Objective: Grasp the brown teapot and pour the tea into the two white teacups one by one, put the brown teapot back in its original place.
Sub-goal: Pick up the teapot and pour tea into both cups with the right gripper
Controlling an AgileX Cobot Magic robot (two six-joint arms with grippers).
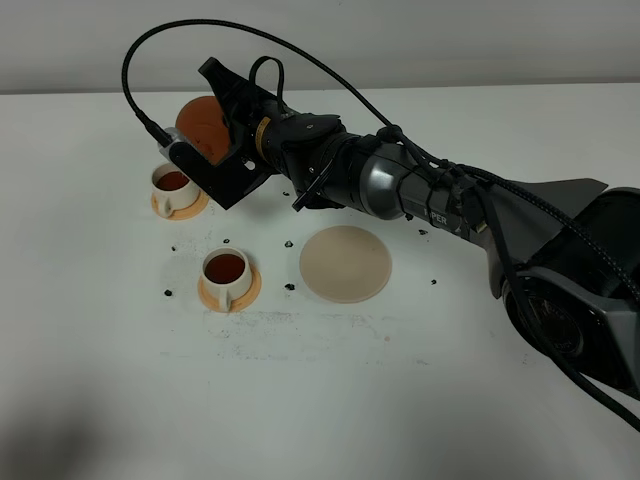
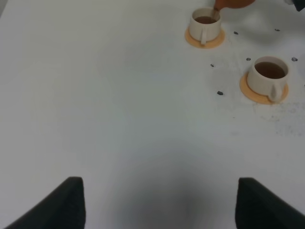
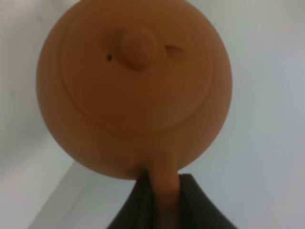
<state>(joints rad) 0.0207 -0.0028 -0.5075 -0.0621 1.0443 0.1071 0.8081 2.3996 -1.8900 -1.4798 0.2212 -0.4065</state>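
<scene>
Since the teacup farther from the coaster seems full, the right end effector, clamped on the brown teapot, should level it gently.

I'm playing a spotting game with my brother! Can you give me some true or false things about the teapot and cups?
1. The right gripper holds the brown teapot by its handle. True.
2. Both white teacups are empty. False: the far teacup and the near teacup both hold brown tea.
3. The teapot sits on the beige coaster. False: the coaster is bare, and the teapot is held tilted over the far teacup.
4. Each teacup stands on an orange saucer. True.
5. The left gripper is shut on a cup. False: it is open and holds nothing.
</scene>
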